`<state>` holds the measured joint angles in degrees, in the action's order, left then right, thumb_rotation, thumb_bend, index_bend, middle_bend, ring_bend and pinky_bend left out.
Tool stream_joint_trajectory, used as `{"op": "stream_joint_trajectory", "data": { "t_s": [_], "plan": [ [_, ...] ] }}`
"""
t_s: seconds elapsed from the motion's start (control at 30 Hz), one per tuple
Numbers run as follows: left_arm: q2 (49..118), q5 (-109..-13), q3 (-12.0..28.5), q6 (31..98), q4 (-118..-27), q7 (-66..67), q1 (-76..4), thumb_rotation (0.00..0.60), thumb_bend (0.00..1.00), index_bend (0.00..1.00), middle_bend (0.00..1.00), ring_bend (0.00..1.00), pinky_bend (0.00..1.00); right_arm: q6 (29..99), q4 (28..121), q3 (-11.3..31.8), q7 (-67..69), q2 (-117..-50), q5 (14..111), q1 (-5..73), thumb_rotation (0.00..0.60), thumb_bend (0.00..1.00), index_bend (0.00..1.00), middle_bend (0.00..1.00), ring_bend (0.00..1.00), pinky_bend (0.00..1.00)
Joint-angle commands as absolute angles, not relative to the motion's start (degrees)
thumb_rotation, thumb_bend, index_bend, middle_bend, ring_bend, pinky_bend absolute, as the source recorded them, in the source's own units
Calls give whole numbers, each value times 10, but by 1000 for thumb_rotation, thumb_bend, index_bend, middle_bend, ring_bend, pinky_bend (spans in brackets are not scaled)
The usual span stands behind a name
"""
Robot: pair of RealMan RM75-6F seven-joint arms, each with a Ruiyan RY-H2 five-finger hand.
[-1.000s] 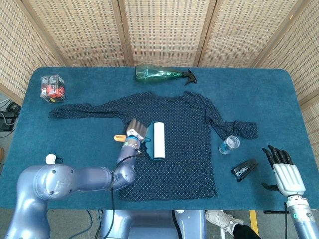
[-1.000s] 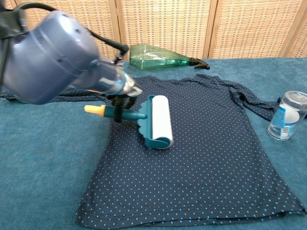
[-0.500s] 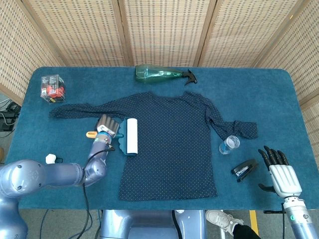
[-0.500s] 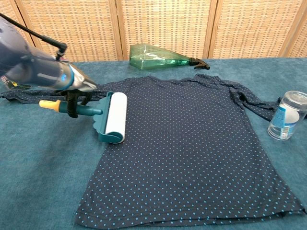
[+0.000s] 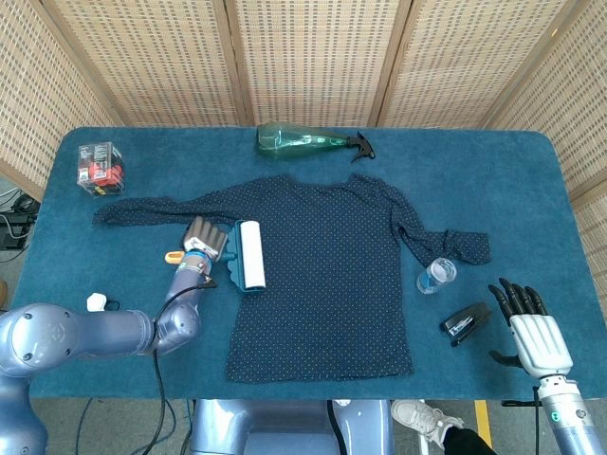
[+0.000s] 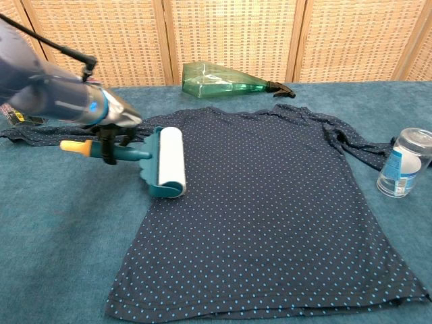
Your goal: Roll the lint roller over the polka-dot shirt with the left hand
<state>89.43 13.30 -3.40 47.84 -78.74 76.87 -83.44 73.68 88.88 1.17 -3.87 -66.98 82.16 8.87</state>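
Observation:
The navy polka-dot shirt (image 5: 327, 265) (image 6: 270, 209) lies flat in the middle of the blue table. A teal lint roller (image 5: 248, 256) (image 6: 169, 162) with a white roll rests on the shirt's left edge, near the sleeve. My left hand (image 5: 202, 239) (image 6: 111, 128) grips its teal handle, whose orange end (image 6: 74, 145) sticks out to the left. My right hand (image 5: 526, 318) hovers open at the table's right front corner, holding nothing; the chest view does not show it.
A green spray bottle (image 5: 308, 141) (image 6: 226, 77) lies behind the shirt. A small water bottle (image 5: 436, 275) (image 6: 403, 163) and a black stapler (image 5: 465, 323) sit right of it. A clear box (image 5: 99, 168) stands at the far left, a white cap (image 5: 95, 302) near the front left.
The left hand swept the roller leftward from mid-shirt to the shirt's left edge, then nudged it slightly back to the right. The right hand barely moved.

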Motion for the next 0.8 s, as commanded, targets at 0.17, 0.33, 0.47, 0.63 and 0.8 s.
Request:
{"op": "stream_joint_trajectory", "data": {
  "t_s": [0.17,0.33,0.47,0.63,0.8],
  "plan": [
    [947,195,1,498,-749,820,-874,600,415,872,921,797,680,734,884,16,-26,-665,814,89,600,57,0,0,0,0],
    [980,225,30,506,-718,856,-896,600,418,871,921,797,681,732,881,19,-15,-662,809,89,600,57,0,0,0,0],
    [1014,251,66,506,-680,893,-921,600,419,871,921,797,681,723,873,18,-7,-663,806,92,600,57,0,0,0,0],
    [1031,264,91,509,-657,919,-930,600,419,871,921,797,681,719,869,19,-3,-664,803,93,600,57,0,0,0,0],
    [1044,267,111,515,-643,944,-934,600,419,871,921,797,681,716,865,19,0,-665,801,94,600,57,0,0,0,0]
  ]
}}
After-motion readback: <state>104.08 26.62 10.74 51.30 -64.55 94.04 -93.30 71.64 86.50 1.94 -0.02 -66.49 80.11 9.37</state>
